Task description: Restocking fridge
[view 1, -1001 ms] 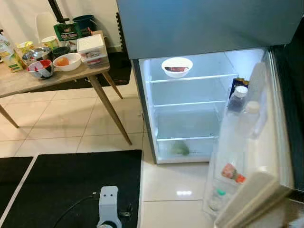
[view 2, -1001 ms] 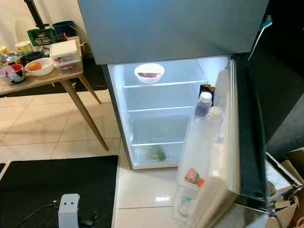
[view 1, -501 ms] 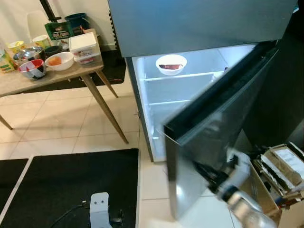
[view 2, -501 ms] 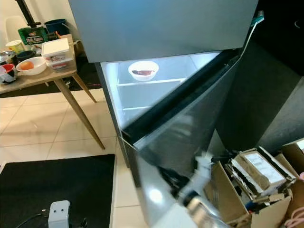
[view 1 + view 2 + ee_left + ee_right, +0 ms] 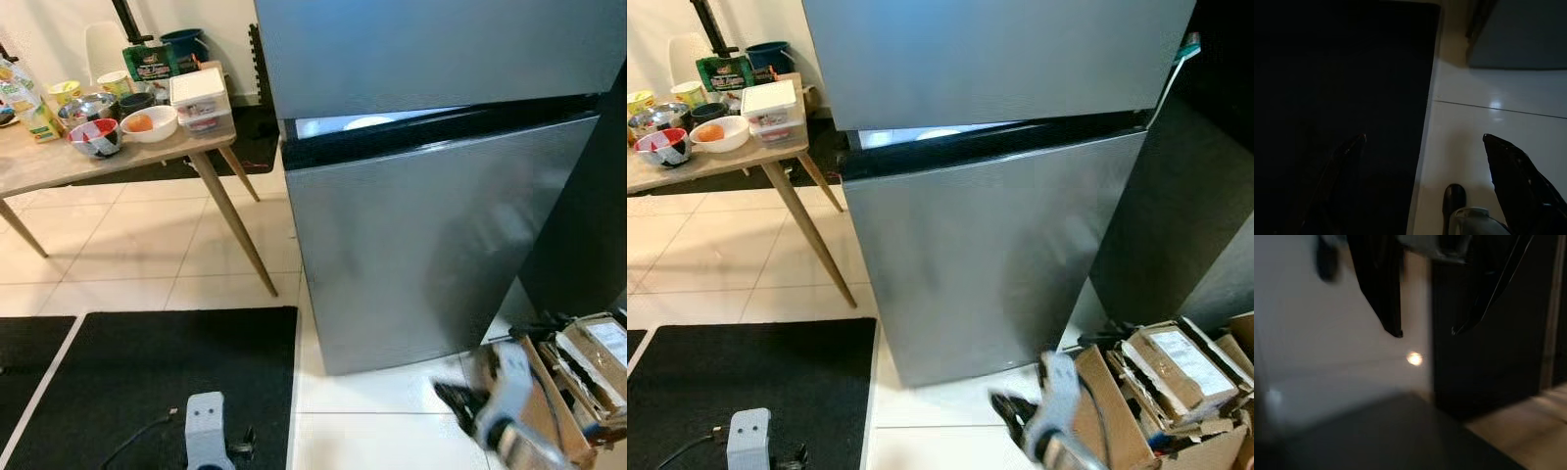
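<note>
in front of me the fridge (image 5: 431, 235) stands with its lower door (image 5: 989, 255) almost shut, a thin lit gap along the door's top edge and a white bowl (image 5: 369, 122) just visible through it. my right gripper (image 5: 460, 401) is low near the door's bottom corner, blurred, above the white tile floor (image 5: 362, 411); in the right wrist view its fingers (image 5: 1382, 289) are apart with nothing between them. my left gripper (image 5: 1422, 139) hangs over the edge of a black mat (image 5: 1342, 73), fingers wide apart and empty. left of the fridge a wooden table (image 5: 59, 166) carries bowls, a cup, a bag and a white lidded box (image 5: 199, 98). cardboard boxes (image 5: 1176, 372) sit on the floor to the right of the fridge. a thin cable runs over the mat.
</note>
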### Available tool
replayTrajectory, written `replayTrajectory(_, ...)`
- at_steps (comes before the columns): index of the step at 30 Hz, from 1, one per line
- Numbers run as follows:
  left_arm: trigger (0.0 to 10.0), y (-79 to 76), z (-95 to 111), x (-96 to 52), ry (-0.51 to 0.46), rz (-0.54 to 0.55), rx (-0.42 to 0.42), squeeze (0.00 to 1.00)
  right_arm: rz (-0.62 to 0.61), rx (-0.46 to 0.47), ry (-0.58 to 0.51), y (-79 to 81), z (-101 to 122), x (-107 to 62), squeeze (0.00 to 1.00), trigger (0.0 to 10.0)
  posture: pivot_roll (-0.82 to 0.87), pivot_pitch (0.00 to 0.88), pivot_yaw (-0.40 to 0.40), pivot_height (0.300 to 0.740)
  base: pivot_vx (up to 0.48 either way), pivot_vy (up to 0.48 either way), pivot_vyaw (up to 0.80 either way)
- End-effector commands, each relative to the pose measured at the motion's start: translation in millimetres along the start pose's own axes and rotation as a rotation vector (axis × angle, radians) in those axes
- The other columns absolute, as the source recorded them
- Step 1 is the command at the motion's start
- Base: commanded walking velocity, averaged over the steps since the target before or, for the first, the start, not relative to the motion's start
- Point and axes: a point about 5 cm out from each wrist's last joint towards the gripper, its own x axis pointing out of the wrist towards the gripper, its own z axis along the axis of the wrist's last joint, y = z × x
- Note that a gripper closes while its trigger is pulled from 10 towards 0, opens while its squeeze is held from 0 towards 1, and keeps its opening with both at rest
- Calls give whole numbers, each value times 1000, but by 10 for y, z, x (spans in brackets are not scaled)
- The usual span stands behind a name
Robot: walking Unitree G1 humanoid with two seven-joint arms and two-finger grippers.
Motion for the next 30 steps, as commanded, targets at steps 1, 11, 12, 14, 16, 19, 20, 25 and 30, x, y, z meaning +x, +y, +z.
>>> replayTrajectory(1, 10000, 26, -82, -30, 29, 6, -1, 0, -50, -11, 19, -52, -58, -24, 0, 10000, -24, 96, 86, 740, 0, 0, 0)
replayTrajectory(11, 10000, -39, -94, -14, 55, -50, 37, 0, -455, -194, 142, -659, -370, -368, 0, 10000, -26, 98, 91, 740, 0, 0, 0)
replayTrajectory(12, 10000, -66, -103, -11, 67, -71, 58, 0, -480, -197, 136, -680, -372, -384, 0, 10000, -26, 98, 91, 740, 0, 0, 0)
replayTrajectory(14, 10000, -118, -116, -3, 88, -103, 108, 0, -499, -202, 122, -679, -368, -382, 0, 10000, -27, 102, 93, 740, 0, 0, 0)
replayTrajectory(16, 10000, -150, -116, 6, 97, -115, 132, 0, -494, -211, 112, -657, -358, -363, 0, 10000, -27, 102, 93, 740, 0, 0, 0)
replayTrajectory(19, 10000, -206, -81, 38, 102, -124, 147, 0, -456, -262, 110, -555, -343, -272, 0, 10000, -26, 109, 91, 740, 0, 0, 0)
replayTrajectory(20, 10000, -206, -81, 38, 102, -124, 147, 0, -456, -262, 110, -555, -343, -272, 0, 10000, -26, 109, 91, 740, 0, 0, 0)
replayTrajectory(25, 10000, -307, 6, 79, 87, -175, 195, 0, -423, -440, 100, -433, -316, -187, 0, 10000, -8, 113, 74, 740, 0, 0, 0)
replayTrajectory(30, 10000, -325, 56, 100, 79, -179, 194, 0, -445, -405, 89, -437, -321, -189, 0, 10000, -5, 117, 70, 740, 0, 0, 0)
